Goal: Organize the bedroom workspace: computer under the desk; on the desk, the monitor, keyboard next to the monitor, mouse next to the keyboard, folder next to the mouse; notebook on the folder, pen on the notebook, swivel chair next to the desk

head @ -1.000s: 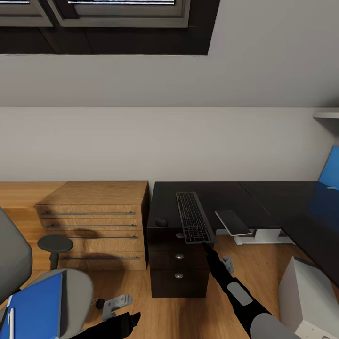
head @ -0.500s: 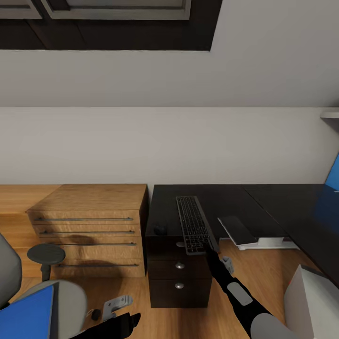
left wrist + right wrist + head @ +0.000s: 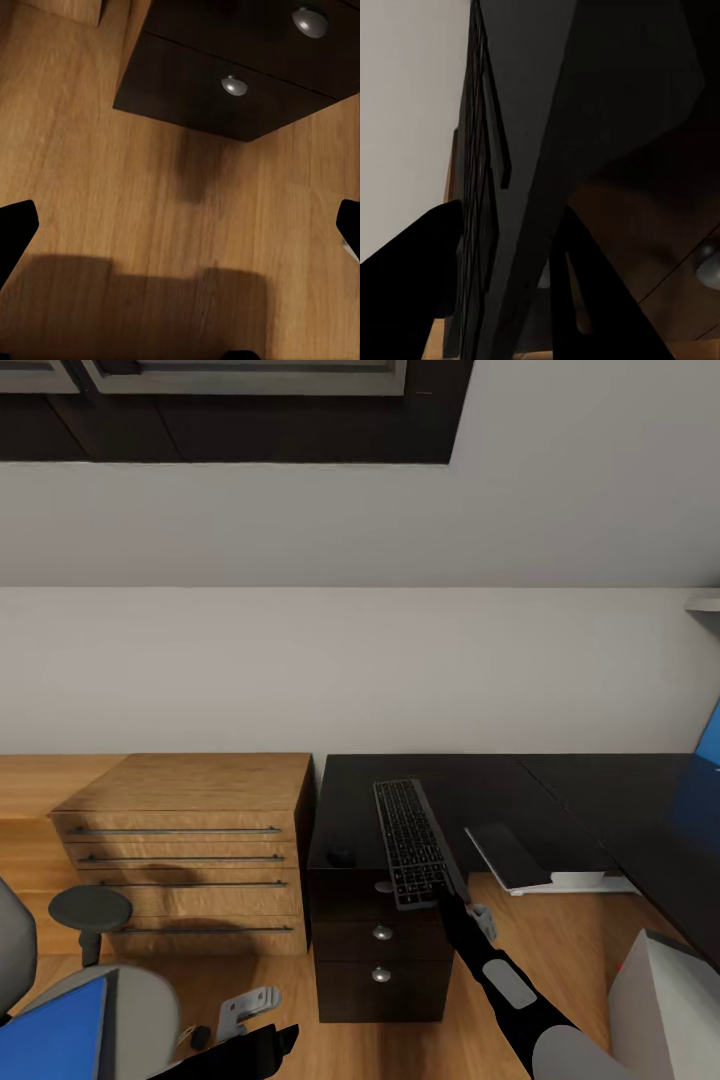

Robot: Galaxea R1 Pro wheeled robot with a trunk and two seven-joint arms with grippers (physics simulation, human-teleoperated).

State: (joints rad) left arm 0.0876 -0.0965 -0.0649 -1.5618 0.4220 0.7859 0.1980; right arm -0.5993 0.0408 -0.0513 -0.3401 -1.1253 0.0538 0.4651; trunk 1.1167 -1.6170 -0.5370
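Note:
My right gripper (image 3: pixel 441 897) is shut on the near end of the slim grey keyboard (image 3: pixel 408 838). The keyboard lies lengthwise over the glossy black desk (image 3: pixel 470 785), and its near end juts past the front edge above the drawer unit (image 3: pixel 380 950). In the right wrist view my gripper (image 3: pixel 510 214) has a finger on each side of the keyboard (image 3: pixel 484 172). A small dark mouse (image 3: pixel 341 855) sits on the desk left of the keyboard. The blue folder (image 3: pixel 55 1035) lies on the grey swivel chair (image 3: pixel 140 1000) at bottom left. My left gripper (image 3: pixel 245 1010) hangs open over the floor (image 3: pixel 180 225). The grey computer (image 3: pixel 665 1010) stands at bottom right.
A light wooden dresser (image 3: pixel 185 850) stands against the desk's left side. The chair's round black armrest (image 3: pixel 90 908) is in front of it. A dark flat slab (image 3: pixel 505 852) and a white desk leg (image 3: pixel 570 880) show under the desk. The blue back panel (image 3: pixel 710 735) is at far right.
The whole view has shifted, so the camera has moved: chair and folder slid toward the bottom left corner. The keyboard stays in my right gripper over the desk corner.

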